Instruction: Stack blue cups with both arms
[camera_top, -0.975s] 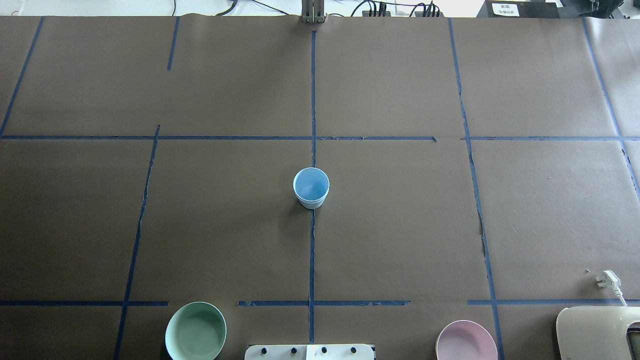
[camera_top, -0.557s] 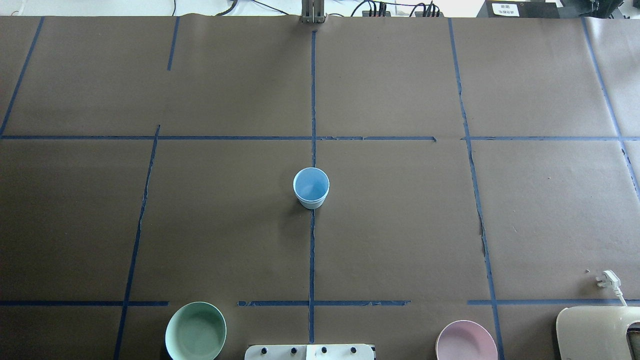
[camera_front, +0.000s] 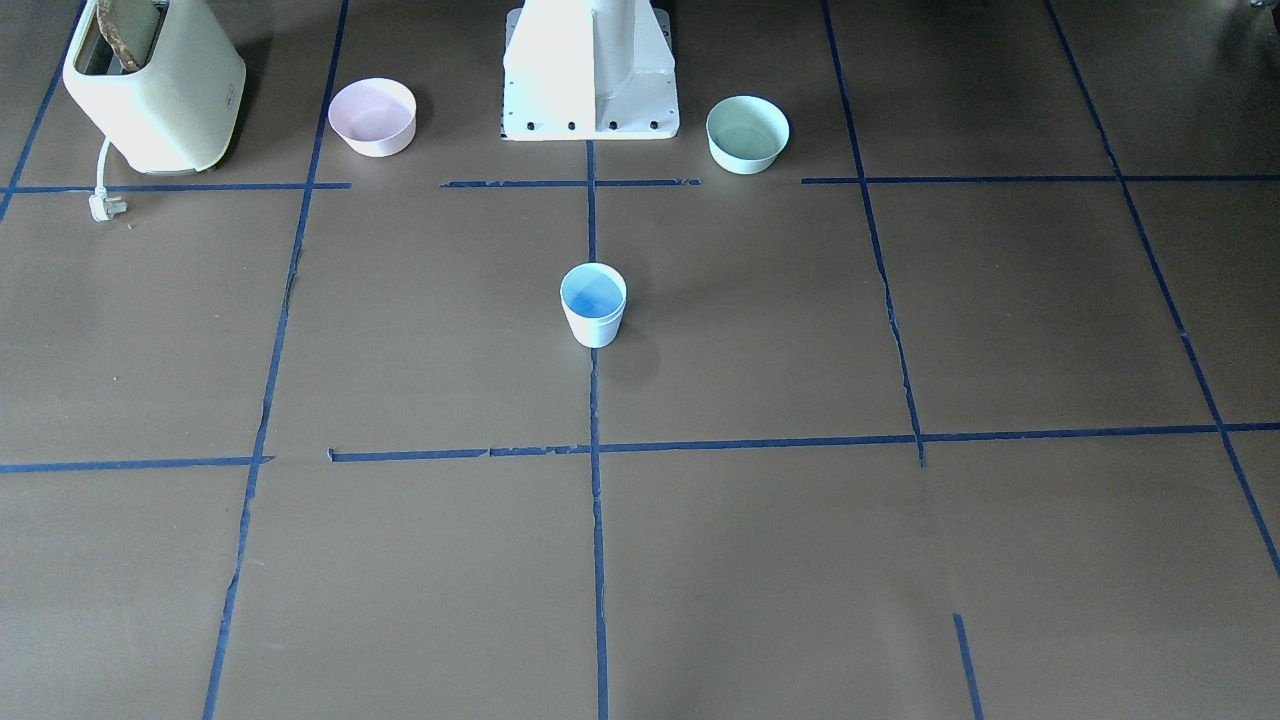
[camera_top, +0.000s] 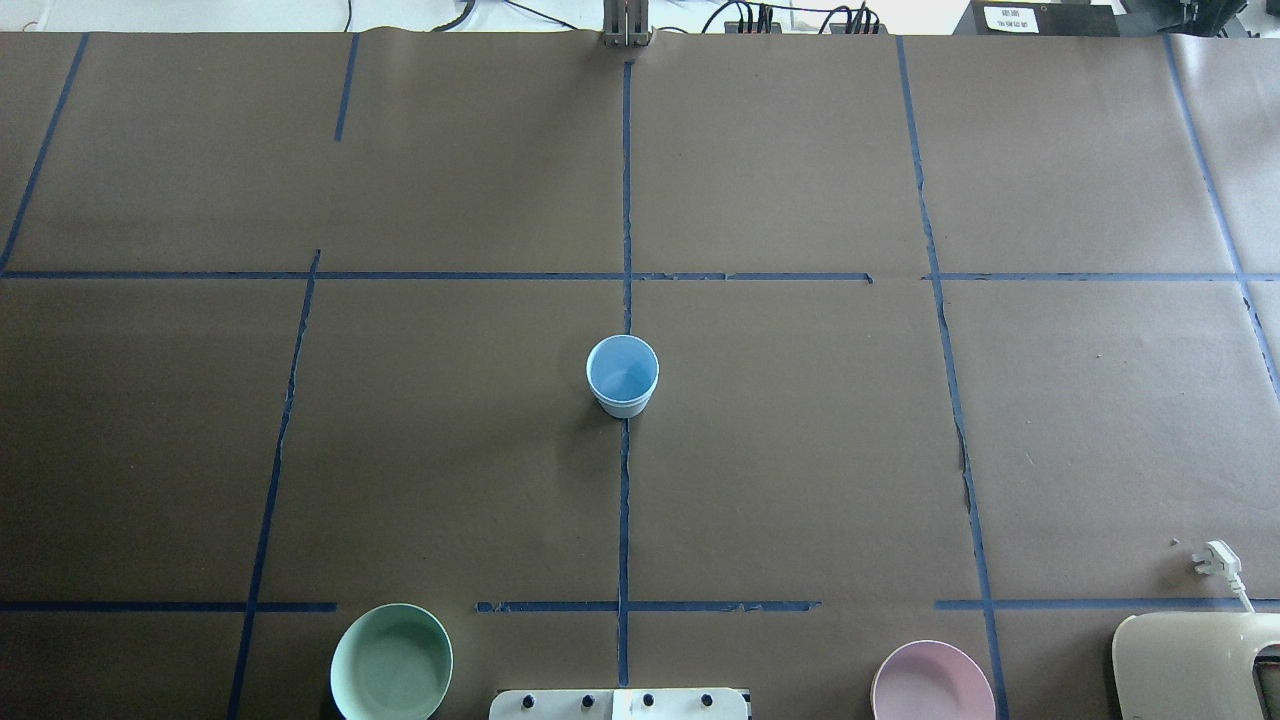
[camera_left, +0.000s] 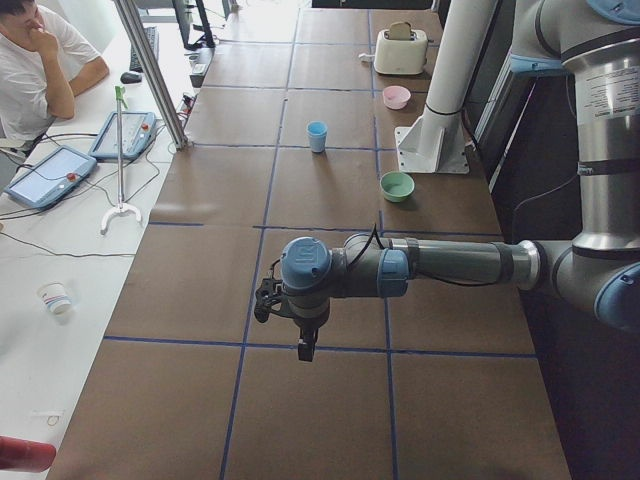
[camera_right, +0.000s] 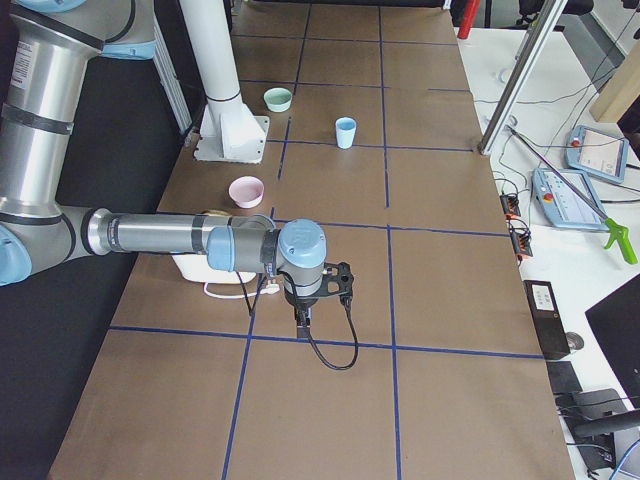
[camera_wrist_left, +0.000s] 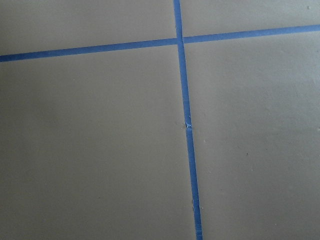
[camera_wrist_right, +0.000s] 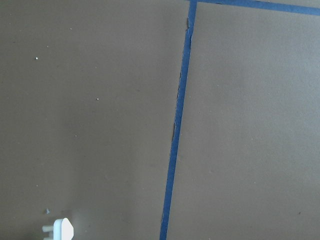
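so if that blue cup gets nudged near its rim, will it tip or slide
Probably tips: the blue cup stands upright and tapers to a narrower base. It looks like thin plastic, so likely light and easily shoved.

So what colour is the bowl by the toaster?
Pale pink bowl; front-facing view shows it best.

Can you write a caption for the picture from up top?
A blue cup stands mid-table on a blue tape line, with a green bowl and a pink bowl at the bottom edge.
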